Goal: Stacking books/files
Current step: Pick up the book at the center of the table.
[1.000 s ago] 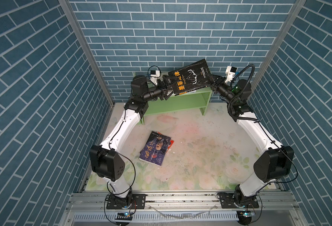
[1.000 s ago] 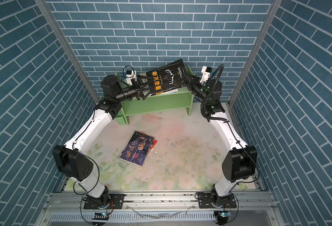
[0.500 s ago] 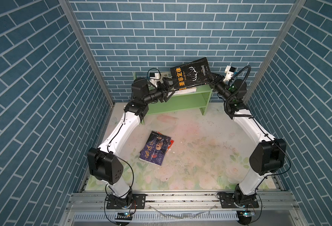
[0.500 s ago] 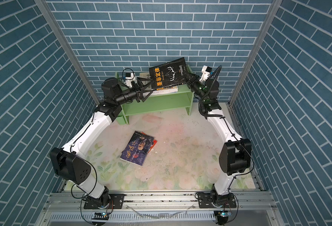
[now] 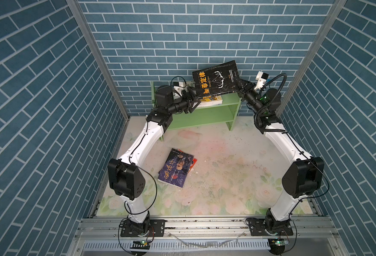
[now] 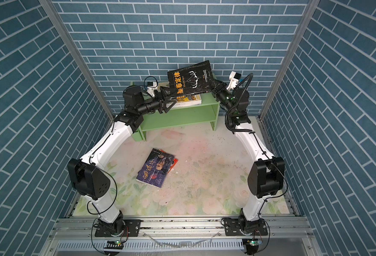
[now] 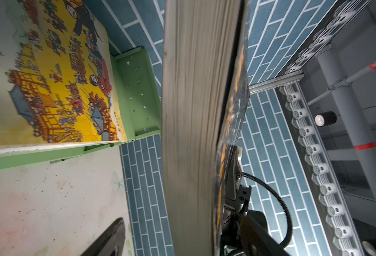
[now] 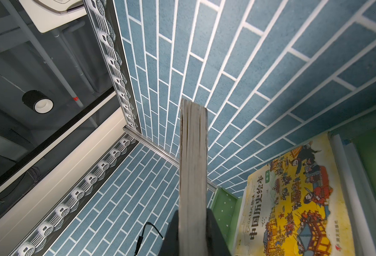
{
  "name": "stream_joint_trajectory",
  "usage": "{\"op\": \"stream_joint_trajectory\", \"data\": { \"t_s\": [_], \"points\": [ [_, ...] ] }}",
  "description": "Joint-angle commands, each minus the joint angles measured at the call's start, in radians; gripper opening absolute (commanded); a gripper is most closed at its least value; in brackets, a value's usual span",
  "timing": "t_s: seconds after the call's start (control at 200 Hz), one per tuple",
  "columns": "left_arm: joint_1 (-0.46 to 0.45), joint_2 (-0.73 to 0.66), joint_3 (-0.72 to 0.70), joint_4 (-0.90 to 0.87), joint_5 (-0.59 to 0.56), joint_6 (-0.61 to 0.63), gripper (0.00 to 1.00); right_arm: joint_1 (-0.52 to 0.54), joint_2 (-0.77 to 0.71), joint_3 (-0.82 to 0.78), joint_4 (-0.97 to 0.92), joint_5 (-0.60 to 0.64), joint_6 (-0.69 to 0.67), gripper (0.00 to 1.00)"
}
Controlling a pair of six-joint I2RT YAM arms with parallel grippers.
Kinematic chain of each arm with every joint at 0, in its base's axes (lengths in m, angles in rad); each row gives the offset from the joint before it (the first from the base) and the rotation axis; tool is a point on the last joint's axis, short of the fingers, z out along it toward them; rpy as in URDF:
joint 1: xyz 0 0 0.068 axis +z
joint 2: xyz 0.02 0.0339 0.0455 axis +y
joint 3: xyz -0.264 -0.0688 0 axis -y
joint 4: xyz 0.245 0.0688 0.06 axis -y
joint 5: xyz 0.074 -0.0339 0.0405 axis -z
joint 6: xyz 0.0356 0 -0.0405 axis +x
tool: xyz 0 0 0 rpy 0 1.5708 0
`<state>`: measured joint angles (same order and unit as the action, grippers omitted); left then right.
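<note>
Left gripper is open: jaws spread in a V at the lower-left corner of the black book, which sits at its 2 o'clock in both top views. Left wrist view: one finger stands off the book's page edge, brick wall between them. The other finger is at the lower right of that frame, standing off the cover side. At 7 o'clock from that gripper, well apart, the purple book lies flat on the floral mat, red comic under it with only an edge showing. At 3 o'clock, just beside: green shelf, stack on its top board, yellow illustrated book uppermost. Black book is in the air over that stack, tilted, cover with orange characters toward the top camera. Right wrist view shows brick wall between it and the yellow book, so not touching. Right gripper is clamped on the black book's right edge, fingers on both faces, book at its 10 o'clock.
</note>
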<state>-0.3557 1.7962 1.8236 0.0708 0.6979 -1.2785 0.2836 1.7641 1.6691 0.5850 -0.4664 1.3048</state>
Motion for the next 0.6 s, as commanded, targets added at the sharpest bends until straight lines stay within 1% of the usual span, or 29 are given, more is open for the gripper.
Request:
{"op": "stream_joint_trajectory", "data": {
  "t_s": [0.0,0.175,0.245,0.32,0.42,0.585,0.595],
  "points": [
    [-0.025,0.025,0.063,0.064,0.029,-0.030,0.71,0.016,0.011,0.068,0.124,0.013,0.065,0.00],
    [-0.034,0.037,0.077,0.090,0.033,-0.052,0.41,0.028,0.033,0.080,0.133,0.030,0.062,0.00],
    [-0.034,0.032,0.082,0.077,0.028,-0.038,0.31,0.029,0.039,0.082,0.127,0.034,0.058,0.00],
    [-0.033,0.029,0.106,0.025,0.022,0.001,0.22,0.031,0.047,0.088,0.118,0.034,0.053,0.00],
    [-0.033,0.027,0.149,-0.061,0.008,0.074,0.14,0.034,0.057,0.094,0.097,0.031,0.040,0.00],
    [-0.032,0.041,0.233,-0.190,-0.013,0.171,0.09,0.046,0.060,0.105,0.024,0.028,-0.013,0.00],
    [-0.032,0.041,0.238,-0.196,-0.014,0.194,0.09,0.046,0.060,0.107,0.019,0.028,-0.016,0.00]
  ]
}}
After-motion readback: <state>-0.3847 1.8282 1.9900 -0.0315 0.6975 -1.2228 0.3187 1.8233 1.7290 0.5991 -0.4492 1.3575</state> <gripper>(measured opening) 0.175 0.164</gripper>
